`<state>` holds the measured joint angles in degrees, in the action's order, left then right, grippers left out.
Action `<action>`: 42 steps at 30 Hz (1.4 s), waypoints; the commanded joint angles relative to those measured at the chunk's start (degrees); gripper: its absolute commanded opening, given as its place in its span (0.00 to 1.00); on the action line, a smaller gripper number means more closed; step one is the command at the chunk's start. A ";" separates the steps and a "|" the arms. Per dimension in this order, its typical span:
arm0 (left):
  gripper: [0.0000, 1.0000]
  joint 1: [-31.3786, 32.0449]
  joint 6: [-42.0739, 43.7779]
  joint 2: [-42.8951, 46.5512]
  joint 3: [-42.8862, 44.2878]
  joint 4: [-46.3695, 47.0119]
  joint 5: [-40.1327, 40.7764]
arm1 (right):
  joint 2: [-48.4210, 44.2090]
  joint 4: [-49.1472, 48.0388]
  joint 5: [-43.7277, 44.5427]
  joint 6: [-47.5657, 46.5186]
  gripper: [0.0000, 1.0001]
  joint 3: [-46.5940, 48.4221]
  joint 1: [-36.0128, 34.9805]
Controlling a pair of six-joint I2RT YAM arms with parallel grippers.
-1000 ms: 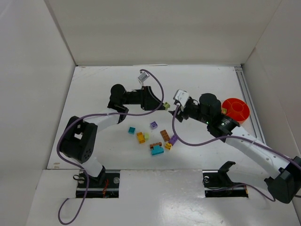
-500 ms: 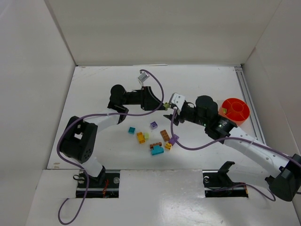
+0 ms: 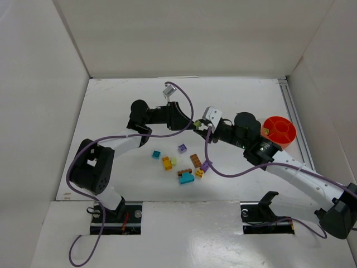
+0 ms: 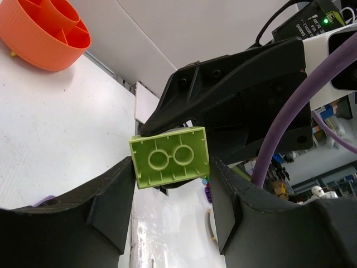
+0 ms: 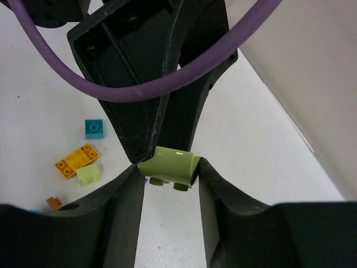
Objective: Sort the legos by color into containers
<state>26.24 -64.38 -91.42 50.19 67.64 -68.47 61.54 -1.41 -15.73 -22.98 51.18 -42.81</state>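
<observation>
Now, mid-handover above the white worktop (image 3: 111,106).

- Arms: in the top view the left arm (image 3: 120,142) and right arm (image 3: 290,167) meet nose to nose just past the worktop's centre, toward 12 o'clock. A second ago there was a clear gap between them; the right arm has since pushed in toward 9 o'clock and closed that gap.
- Orange bowl (image 3: 280,131): sits at 3 o'clock from the meeting point, well apart from it. Its position is unchanged.
- Left gripper (image 4: 172,180): narrow, pinching the pale green brick (image 4: 170,158) by its short sides, with the hollow underside facing its own camera. The grip has not changed over the last second.
- Right gripper (image 5: 169,180): it was wider a moment ago and has since drawn in. In its own view both fingers now press the flanks of the same brick (image 5: 169,166), studs down.
- Loose legos (image 3: 184,164): teal, orange, brown and purple pieces are scattered at 6 o'clock from the grippers and have not been touched.

Judgement: the brick is held by both grippers at once and lifted off the worktop. The transfer looks nearly complete, pending release by the left gripper. The right arm, which is nearer the bowl, would then carry the brick over. Most of the sorting remains to be done.
</observation>
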 commanded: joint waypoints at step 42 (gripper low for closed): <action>1.00 -9.01 38.11 25.41 -9.84 -55.24 52.90 | 5.95 23.55 13.70 5.67 0.11 5.94 44.21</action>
<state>17.41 -27.42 -67.46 42.85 15.20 -23.77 65.52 20.23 -4.34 -15.92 52.80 1.15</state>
